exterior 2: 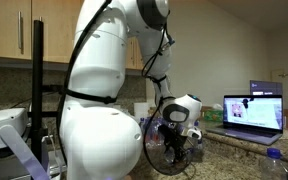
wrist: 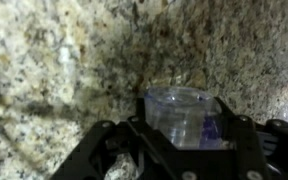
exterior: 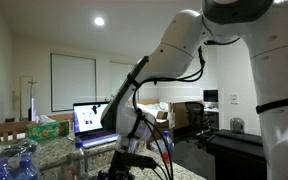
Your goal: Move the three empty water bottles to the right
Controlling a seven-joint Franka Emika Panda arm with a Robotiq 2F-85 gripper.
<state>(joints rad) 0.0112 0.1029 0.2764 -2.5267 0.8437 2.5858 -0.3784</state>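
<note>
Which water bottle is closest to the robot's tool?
The clear bottle in the wrist view: it sits right between the tool's fingers. Another blue-capped bottle in an exterior view stands well off, by the laptop.

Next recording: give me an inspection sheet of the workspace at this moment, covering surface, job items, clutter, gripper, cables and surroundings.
Surface: speckled granite countertop.
Job's things: one clear water bottle between the jaws; a blue cap low in an exterior view, probably another bottle; third not made out.
Clutter: open laptop, green tissue box, bluish clear plastic.
Grippers: gripper closed against the bottle's sides.
Cables: black cables run along the arm.
Surroundings: wooden cabinets, ceiling light, office chair.
</note>
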